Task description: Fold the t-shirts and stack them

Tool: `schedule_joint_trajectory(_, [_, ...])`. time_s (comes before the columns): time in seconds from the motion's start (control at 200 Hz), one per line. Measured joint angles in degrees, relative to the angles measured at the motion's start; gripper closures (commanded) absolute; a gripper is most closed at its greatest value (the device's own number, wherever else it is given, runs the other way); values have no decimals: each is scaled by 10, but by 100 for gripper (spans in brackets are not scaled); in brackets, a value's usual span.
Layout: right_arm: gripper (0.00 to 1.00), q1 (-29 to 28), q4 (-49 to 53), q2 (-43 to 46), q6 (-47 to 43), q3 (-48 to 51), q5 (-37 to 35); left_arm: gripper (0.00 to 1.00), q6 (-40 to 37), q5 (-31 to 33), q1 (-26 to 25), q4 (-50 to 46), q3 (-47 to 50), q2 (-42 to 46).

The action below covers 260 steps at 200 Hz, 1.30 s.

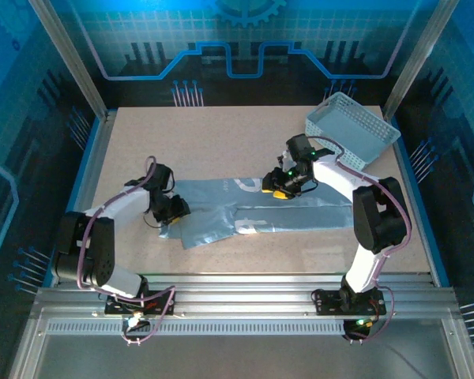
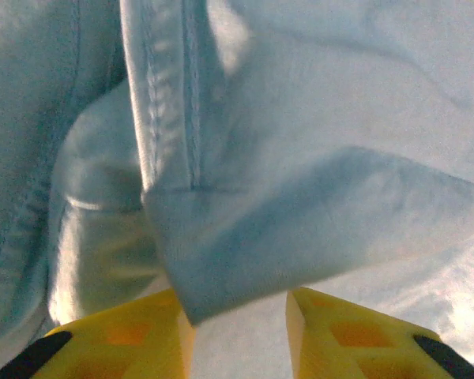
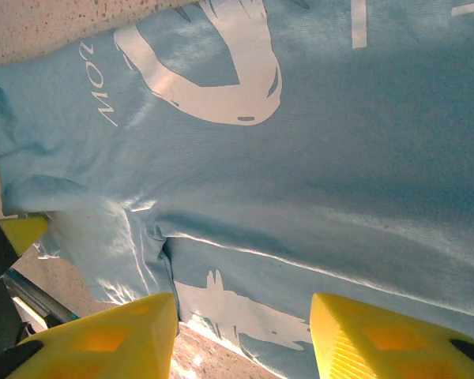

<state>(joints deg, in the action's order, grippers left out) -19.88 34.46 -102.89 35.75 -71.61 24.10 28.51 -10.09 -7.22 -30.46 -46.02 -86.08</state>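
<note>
T-shirt lies crumpled, stretched left to right across mid tabletop, white lettering up. Left hand at shirt's left end, fingers apart, folded hem just above gap. Right hand over shirt's far edge, fingers spread wide above print. Light blue lattice basket at far right corner.

A pale blue t-shirt with white lettering lies partly folded and rumpled mid-table.
</note>
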Motion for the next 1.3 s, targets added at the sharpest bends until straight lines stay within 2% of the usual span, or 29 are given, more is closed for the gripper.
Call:
schedule_joint_trajectory(0.345, [51,0,0,0,0,0,0,68,-36,32,0,3,-9,-32])
schedule_joint_trajectory(0.805, [51,0,0,0,0,0,0,100,-17,16,-5,7,-11,-12])
schedule_joint_trajectory(0.96, [51,0,0,0,0,0,0,100,-15,13,-5,-11,-14,4])
schedule_joint_trajectory(1.155, [51,0,0,0,0,0,0,89,-14,10,-5,-42,-30,12])
schedule_joint_trajectory(1.3, [51,0,0,0,0,0,0,85,-8,4,-5,-49,-36,2])
